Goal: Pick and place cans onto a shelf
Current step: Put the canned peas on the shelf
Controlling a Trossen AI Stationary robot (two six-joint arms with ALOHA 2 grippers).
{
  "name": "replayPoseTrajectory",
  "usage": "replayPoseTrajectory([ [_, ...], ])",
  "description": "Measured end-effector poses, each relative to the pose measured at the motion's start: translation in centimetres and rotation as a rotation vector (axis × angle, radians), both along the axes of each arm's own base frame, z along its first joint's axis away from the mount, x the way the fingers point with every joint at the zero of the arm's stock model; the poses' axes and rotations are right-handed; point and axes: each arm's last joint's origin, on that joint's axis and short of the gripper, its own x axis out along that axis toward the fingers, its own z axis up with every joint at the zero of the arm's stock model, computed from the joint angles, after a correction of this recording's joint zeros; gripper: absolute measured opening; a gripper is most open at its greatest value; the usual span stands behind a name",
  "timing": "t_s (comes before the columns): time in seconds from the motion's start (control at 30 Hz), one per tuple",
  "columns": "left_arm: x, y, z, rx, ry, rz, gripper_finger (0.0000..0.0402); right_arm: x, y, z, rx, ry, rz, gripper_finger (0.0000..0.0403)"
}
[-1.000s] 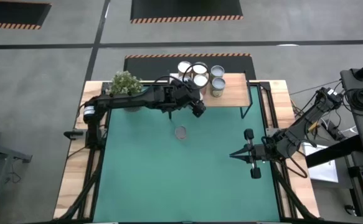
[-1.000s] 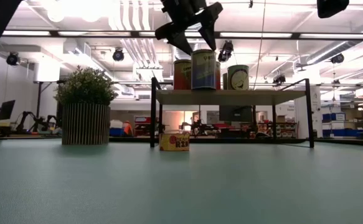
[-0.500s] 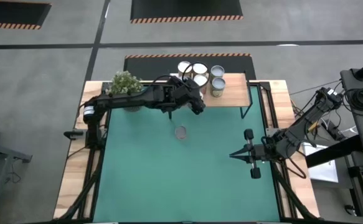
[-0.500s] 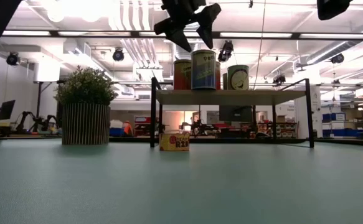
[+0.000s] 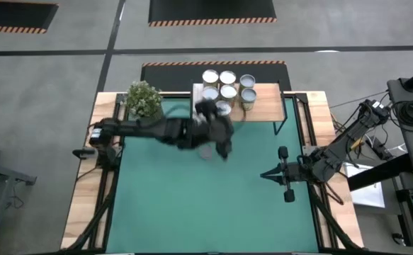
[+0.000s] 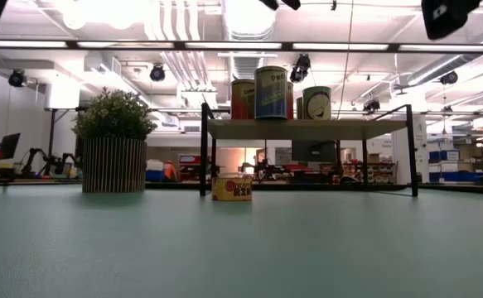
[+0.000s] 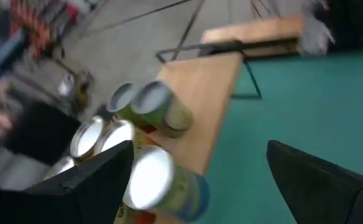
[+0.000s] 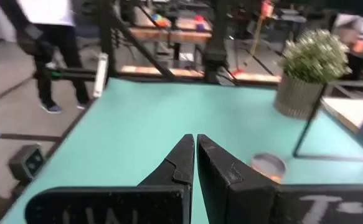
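Several cans [image 5: 227,78] stand upright on the wooden shelf [image 5: 266,106] at the table's far edge, also seen in the low view as cans [image 6: 272,93] on the shelf [image 6: 307,128]. One short orange can [image 6: 232,188] stands on the green mat in front of the shelf. My left gripper [image 5: 222,145] hovers open above the mat, near that can and just clear of the shelf. Its wrist view looks past the open fingers [image 7: 100,180] at the shelf's cans [image 7: 162,112]. My right gripper [image 5: 266,175] waits shut at the right, pointing left, its fingers [image 8: 195,155] together.
A potted plant [image 5: 142,99] stands at the far left of the table, beside the shelf. Thin black shelf legs [image 6: 203,149] stand on the mat. A person [image 8: 50,37] stands beyond the table's edge. The green mat [image 5: 192,205] lies bare toward the near side.
My left gripper has drawn back from above the shelf's cans toward the table's near edge and risen, leaving the top of the low view. It has rolled about its own line and stayed open. The cans have kept their places.
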Motion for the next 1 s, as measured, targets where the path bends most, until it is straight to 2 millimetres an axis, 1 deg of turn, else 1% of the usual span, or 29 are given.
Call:
replayPoseTrajectory([
  [0.1,-0.5,-2.2,-1.5,0.103,0.108,-0.054,0.0339,0.3,0.1,-0.8,0.0,0.038,-0.076,0.0009],
  [0.17,-1.0,-2.8,-2.6,0.142,0.161,-0.066,0.033,0.6,0.1,-1.2,0.0,0.045,-0.14,0.0009],
  [0.27,-2.3,-2.3,-4.2,0.202,0.238,-0.05,0.0316,1.5,-0.1,-1.3,0.009,0.053,-0.211,0.0009],
  [0.37,-4.3,-0.6,-4.8,0.23,0.241,-0.013,0.03,2.7,-0.7,-0.7,0.001,0.05,-0.289,0.0009],
  [0.5,-7.6,0.9,-4.1,0.225,0.133,-0.02,0.0278,4.6,-2.2,0.7,-0.071,0.048,-0.376,0.0009],
  [0.67,-11.2,1.1,-3.9,0.179,-0.061,-0.115,0.0246,6.6,-4.4,2.6,-0.141,0.054,-0.371,0.0009],
  [0.77,-13.2,1.3,-4.1,0.161,-0.166,-0.138,0.0223,7.1,-5.7,3.6,-0.154,0.086,-0.368,0.0009],
  [0.9,-15.0,1.4,-4.8,0.117,-0.27,-0.172,0.019,7.3,-7.1,4.7,-0.166,0.145,-0.415,0.0009],
  [1.0,-15.9,1.1,-5.6,0.053,-0.314,-0.292,0.0162,7.3,-7.9,5.5,-0.173,0.169,-0.451,0.0009],
])
